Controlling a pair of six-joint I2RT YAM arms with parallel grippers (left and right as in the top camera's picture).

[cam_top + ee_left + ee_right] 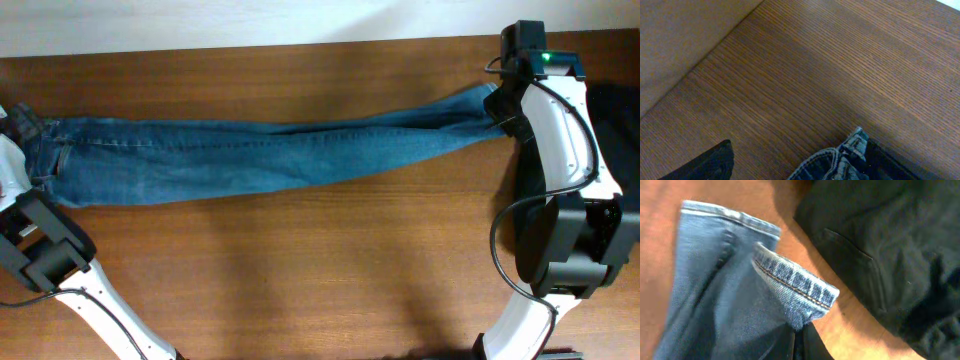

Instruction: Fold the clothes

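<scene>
The right gripper (801, 342) is closed tight on the jeans (250, 160), its dark fingers pinching the denim just under one rolled leg hem (795, 282), which stands up above them with its pale stitching showing. Just beside that hem, to its right in the wrist view, lies the black garment (890, 245), rumpled on the table (300, 260) under the right arm. From the pinched end the jeans slope down to the wood and run on across it, both legs laid close together, to the waistband (840, 160) at the far left edge. There the left gripper (802, 162) stands with its fingers wide apart, the waistband bunched between them, close against one finger and well clear of the other; whether the denim touches that finger is hard to tell from the sliver in view.
</scene>
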